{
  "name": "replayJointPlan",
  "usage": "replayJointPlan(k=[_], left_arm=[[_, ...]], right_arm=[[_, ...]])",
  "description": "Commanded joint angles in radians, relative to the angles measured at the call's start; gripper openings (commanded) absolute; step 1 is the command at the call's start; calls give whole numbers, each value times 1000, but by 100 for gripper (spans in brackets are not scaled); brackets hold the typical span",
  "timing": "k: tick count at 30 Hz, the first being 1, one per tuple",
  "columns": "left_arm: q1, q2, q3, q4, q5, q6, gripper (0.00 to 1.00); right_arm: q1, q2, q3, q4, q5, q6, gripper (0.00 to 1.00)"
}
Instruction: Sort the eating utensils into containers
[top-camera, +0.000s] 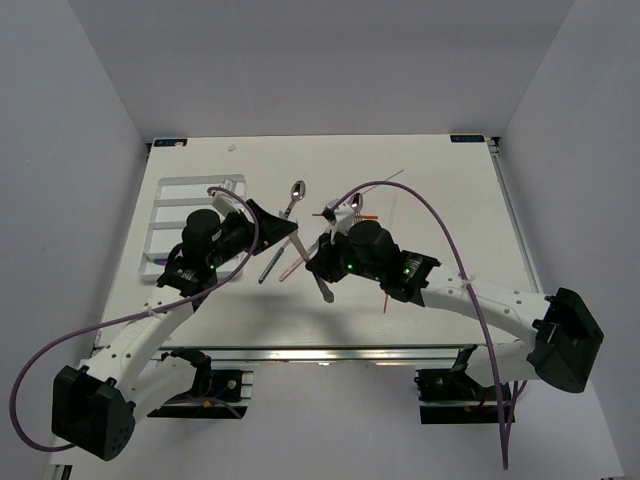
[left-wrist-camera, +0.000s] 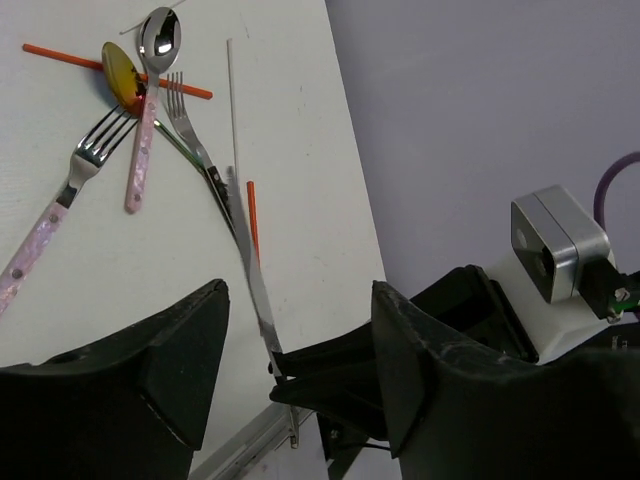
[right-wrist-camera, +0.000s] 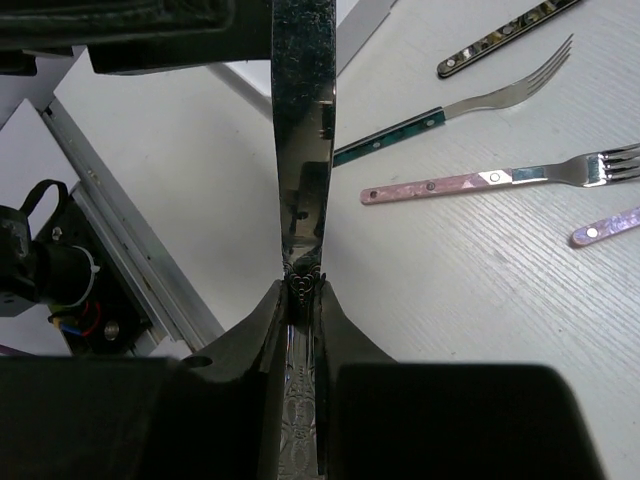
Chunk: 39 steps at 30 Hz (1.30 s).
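Left gripper: The left gripper (left-wrist-camera: 300, 300) has its two fingers wide apart. The gap is much wider than the knife is thick.
Right gripper: The right gripper (right-wrist-camera: 300, 290) is pinched tight on the knife (right-wrist-camera: 300, 150), at the fancy part of its handle.
Knife: It lies crosswise in the right gripper's fingertips, lifted off the table (top-camera: 450, 200). From the left wrist it shows in the gap between the left fingers. I cannot tell if it touches them.
How close: The two grippers meet nearly tip to tip over the middle of the table.
Tray: The white tray (top-camera: 168, 190) lies behind the left gripper, partly under that arm. It is on the side away from the right gripper.
In front of the left gripper: Loose pieces lie past the knife. There is a pink fork (left-wrist-camera: 60, 210), a pink spoon (left-wrist-camera: 145, 130), a gold spoon (left-wrist-camera: 122, 75) and a long red stick (left-wrist-camera: 60, 55). There is also a clear stick (left-wrist-camera: 232, 100), a short red stick (left-wrist-camera: 253, 215) and a dark-handled fork (left-wrist-camera: 190, 125).
Right of the right gripper: A green-handled fork (right-wrist-camera: 450, 115) and the same pink fork (right-wrist-camera: 480, 180) lie flat, with white table between them and the fingers.
Edges: The table's edge, with its metal rail (right-wrist-camera: 120, 230), runs near the right gripper on its left. Another stretch of edge runs just right of the knife in the left wrist view.
Walls: Grey walls (top-camera: 80, 150) stand along three sides of the table.
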Motion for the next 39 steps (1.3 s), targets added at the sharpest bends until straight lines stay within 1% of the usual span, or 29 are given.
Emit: replayJointPlan(k=[1, 3, 7, 8, 9, 10, 11, 12, 13, 14, 15, 16, 17, 18, 19, 20, 21, 22, 23, 24, 25, 26, 31, 34, 37, 39], left_arm=[[-6, 16, -14, 72, 38, -33, 67], [-6, 30, -20, 87, 44, -43, 55], [-6, 62, -7, 43, 30, -23, 39], [-6, 68, -5, 36, 27, -20, 33], [-6, 79, -4, 32, 27, -15, 17], [-6, 85, 3, 23, 24, -4, 10], [-6, 88, 9, 1, 9, 3, 7], [-6, 99, 13, -11, -3, 14, 0], [-6, 103, 18, -17, -16, 31, 0], [-6, 105, 32, -75, -33, 40, 0], [-6, 104, 41, -101, -98, 42, 0], [-5, 88, 50, -138, -159, 33, 0], [-2, 74, 68, -173, -228, 20, 0], [6, 64, 85, -279, -399, 7, 0], [45, 51, 102, -339, -472, -24, 0], [84, 48, 127, -446, -528, -41, 0], [137, 42, 124, -474, -571, -58, 0], [267, 19, 95, -499, -567, -88, 0], [333, 8, 95, -499, -554, -101, 0], [393, -1, 61, -501, -544, -112, 0], [499, -7, 46, -494, -528, -124, 0], [529, -10, 38, -482, -530, -130, 0], [674, -2, -2, -439, -511, -191, 0], [725, 50, 3, -415, -493, -193, 0], [739, 70, -11, -364, -493, -208, 0], [741, 74, -17, -353, -522, -214, 0]], right_arm=[[9, 34, 84, 74, -43, -38, 0], [17, 65, 124, 52, -34, -51, 0], [22, 89, 153, 57, -19, -54, 0], [22, 96, 161, 52, -19, -58, 0], [22, 102, 170, 49, -20, -59, 0], [23, 103, 171, 51, -19, -61, 0], [23, 103, 174, 51, -17, -62, 0], [23, 97, 171, 51, -19, -64, 0], [23, 94, 167, 55, -13, -65, 0], [23, 88, 164, 58, 15, -67, 0], [23, 83, 159, 60, 21, -68, 0], [22, 79, 156, 49, 38, -64, 17], [22, 73, 150, 42, 103, -56, 50], [20, 53, 142, 31, 140, -42, 69], [6, 41, 127, 5, 201, -32, 89], [-3, 13, 119, -14, 232, -22, 89], [-17, -1, 115, -34, 260, -10, 89], [-37, -24, 116, -111, 345, 13, 89], [-40, -24, 124, -158, 410, 33, 89], [-43, -38, 133, -204, 473, 54, 89], [-44, -44, 141, -245, 546, 79, 89], [-46, -64, 142, -288, 561, 82, 89], [-47, -121, 87, -276, 523, 74, 89], [-47, -133, 72, -281, 513, 62, 89], [-49, -136, 67, -281, 501, 41, 89], [-47, -136, 69, -279, 497, 28, 89]])
